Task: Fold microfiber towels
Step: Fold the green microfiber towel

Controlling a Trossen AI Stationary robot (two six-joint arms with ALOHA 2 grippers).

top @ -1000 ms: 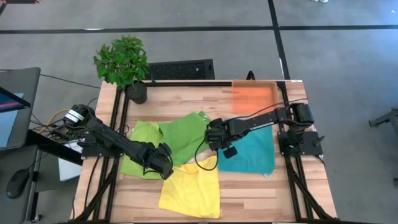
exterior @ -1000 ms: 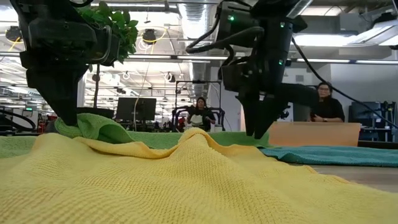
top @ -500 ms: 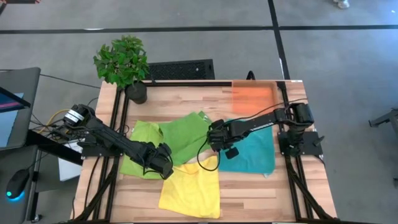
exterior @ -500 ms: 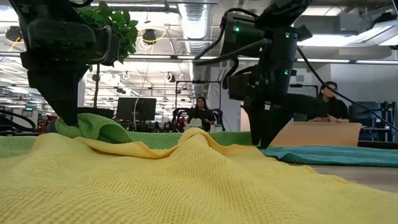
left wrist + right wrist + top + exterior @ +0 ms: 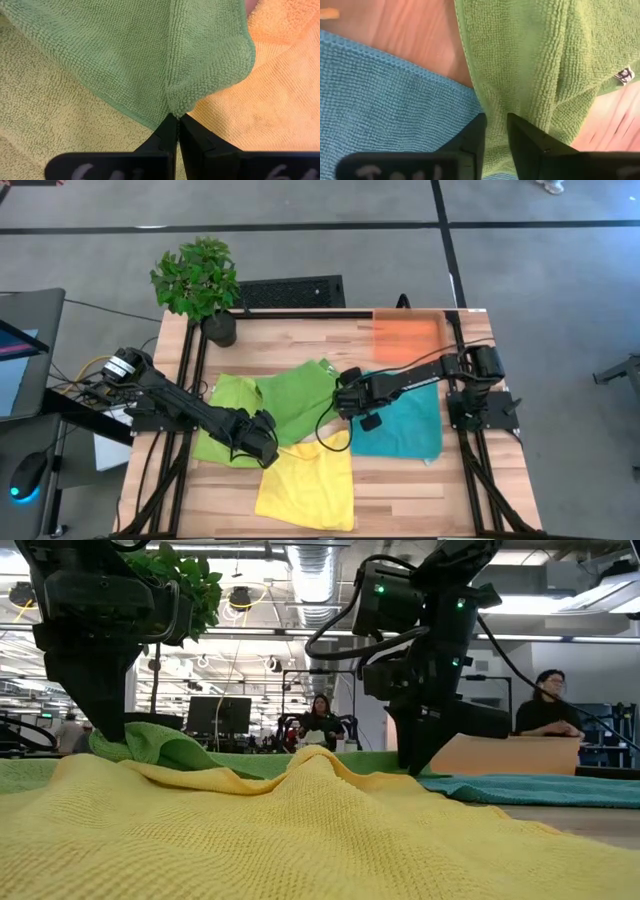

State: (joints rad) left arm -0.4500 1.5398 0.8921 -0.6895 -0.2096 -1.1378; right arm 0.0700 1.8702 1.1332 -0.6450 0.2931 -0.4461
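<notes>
A dark green microfiber towel (image 5: 298, 395) lies crumpled at mid-table, overlapping a lime towel (image 5: 222, 425) to its left. Its near corner rests on a yellow towel (image 5: 305, 485) by the near edge. A teal towel (image 5: 405, 420) lies flat to the right. My left gripper (image 5: 266, 446) is shut on the green towel's near-left corner. My right gripper (image 5: 346, 404) stands at the green towel's right edge, where that edge meets the teal towel, its fingers closing around green cloth. My left gripper pinches the green towel's near-left corner (image 5: 176, 106) between its two fingers, coming steeply from above. The corner is bunched into a small peak above the yellow towel (image 5: 150, 745); the rest of the towel lies on the table. My right gripper has the green towel's right edge (image 5: 496, 120) between its parted fingers (image 5: 522, 140), pointing steeply down from above. The cloth puckers toward the fingers. The edge lies low, on the teal towel (image 5: 385, 95) and the wood; one layer or several, I cannot tell.
A shallow orange tray (image 5: 408, 337) sits at the far right corner. A potted plant (image 5: 200, 285) stands at the far left corner. Bare wood shows along the far side and at the near right. People sit in the room beyond the table.
My right gripper has sunk onto the green towel's right edge, tipped a little, and its fingers have drawn slightly closer around the cloth. The towels lie as before.
</notes>
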